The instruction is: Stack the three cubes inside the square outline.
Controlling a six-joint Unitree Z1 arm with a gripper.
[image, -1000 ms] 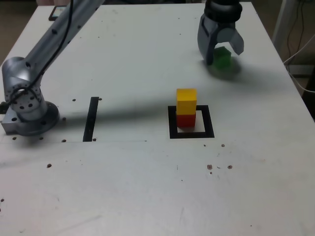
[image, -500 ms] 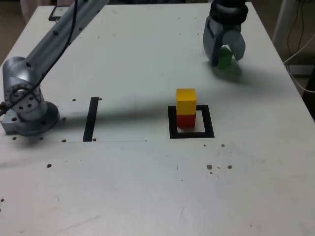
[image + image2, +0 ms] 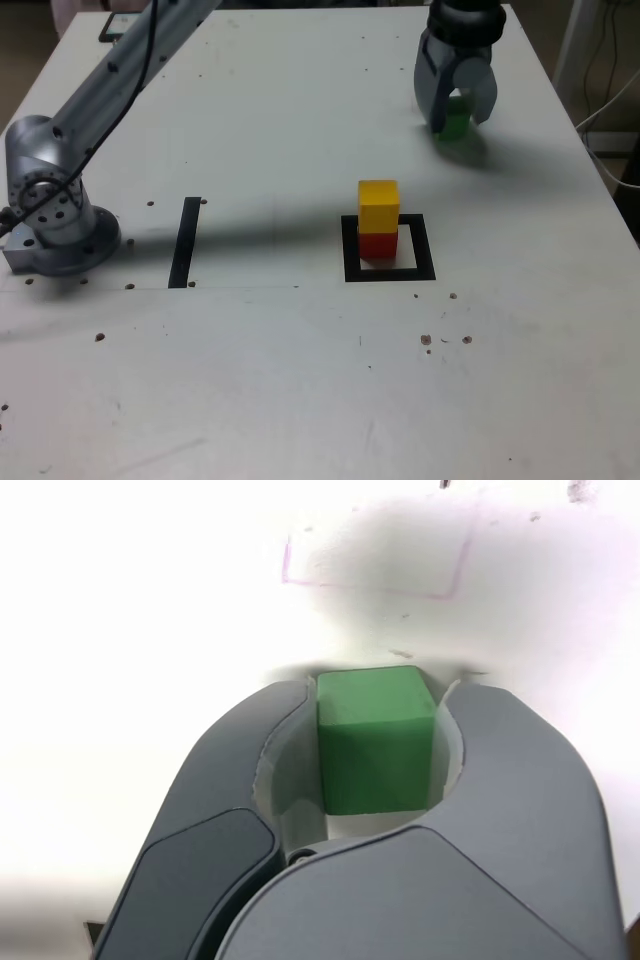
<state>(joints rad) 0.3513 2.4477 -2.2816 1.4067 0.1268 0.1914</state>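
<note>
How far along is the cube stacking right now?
Done: small yellow cube sits on the small red cube inside the black square outline. In hand: grey gripper is shut on the small green cube. Left: lift it and place it atop the yellow.

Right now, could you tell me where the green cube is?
The green cube sits between the gripper's closed jaws near the table's far edge, at the exterior view's upper right, beyond the yellow cube stacked on the red cube.

table: matt white, bit scuffed and speckled
cubes: solid colour, smooth and matt; green one too
gripper: smooth grey plastic, slight sheen
arm base: silvery metal look
</note>
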